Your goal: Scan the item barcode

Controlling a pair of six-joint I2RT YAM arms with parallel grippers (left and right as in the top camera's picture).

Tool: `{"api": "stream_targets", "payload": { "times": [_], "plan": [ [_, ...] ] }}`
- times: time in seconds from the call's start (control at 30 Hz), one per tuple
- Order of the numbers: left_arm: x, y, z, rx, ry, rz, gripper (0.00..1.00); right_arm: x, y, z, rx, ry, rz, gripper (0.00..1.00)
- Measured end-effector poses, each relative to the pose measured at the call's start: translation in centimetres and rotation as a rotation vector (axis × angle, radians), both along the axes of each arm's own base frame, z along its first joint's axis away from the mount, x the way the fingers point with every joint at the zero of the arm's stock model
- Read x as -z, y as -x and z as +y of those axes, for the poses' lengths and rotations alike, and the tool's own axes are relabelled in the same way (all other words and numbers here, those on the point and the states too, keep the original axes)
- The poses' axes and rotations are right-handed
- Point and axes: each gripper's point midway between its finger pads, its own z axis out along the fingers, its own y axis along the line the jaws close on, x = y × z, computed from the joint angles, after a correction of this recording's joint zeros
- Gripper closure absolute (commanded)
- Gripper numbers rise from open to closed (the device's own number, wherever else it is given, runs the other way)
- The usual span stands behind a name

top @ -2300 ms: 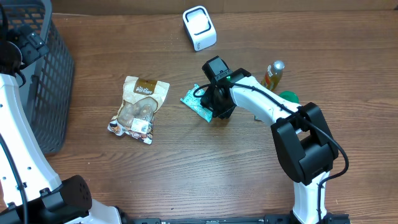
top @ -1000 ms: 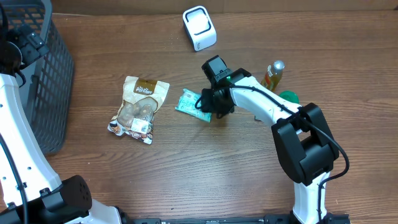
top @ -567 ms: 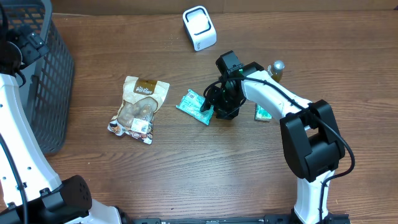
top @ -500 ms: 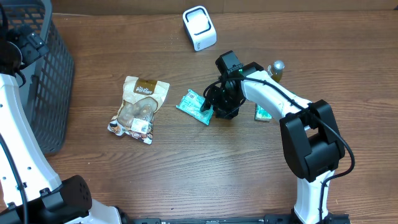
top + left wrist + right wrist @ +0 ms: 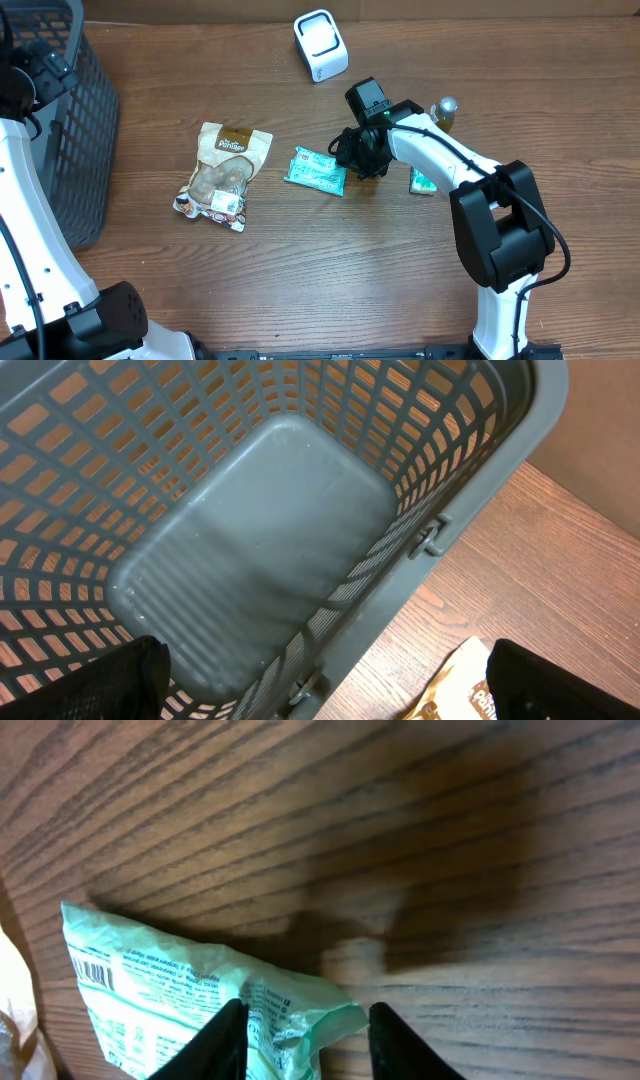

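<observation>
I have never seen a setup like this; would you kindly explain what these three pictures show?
Two robot arms work at a table. One picture looks down from above; the other two come from a camera on each wrist. On the table lie a white box, probably the scanner, a brown snack bag, a green packet, a second green packet, a small bottle and a grey basket. The left gripper hangs open over the basket, holding nothing. The right gripper has its fingers either side of the green packet's end; whether they pinch it is unclear.
</observation>
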Motion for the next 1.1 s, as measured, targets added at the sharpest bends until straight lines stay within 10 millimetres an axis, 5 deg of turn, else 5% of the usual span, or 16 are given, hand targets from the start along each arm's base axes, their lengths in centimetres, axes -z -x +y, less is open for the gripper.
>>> {"api": "stream_targets", "payload": {
  "times": [0.1,0.2,0.37,0.57,1.1],
  "plan": [
    [0.0,0.0,0.0,0.0,0.0,0.0,0.0,0.1,0.4,-0.2,0.004,0.01,0.017,0.23],
    [0.0,0.0,0.0,0.0,0.0,0.0,0.0,0.2,1.8,-0.4,0.005,0.007,0.084,0.18],
    [0.0,0.0,0.0,0.0,0.0,0.0,0.0,-0.2,4.0,-0.3,0.035,-0.082,0.226,0.22],
    [0.0,0.0,0.0,0.0,0.0,0.0,0.0,-0.9,4.7,0.4,0.148,-0.166,0.329,0.44],
    [0.0,0.0,0.0,0.0,0.0,0.0,0.0,0.2,6.3,2.3,0.47,-0.014,0.366,0.46]
  ]
}}
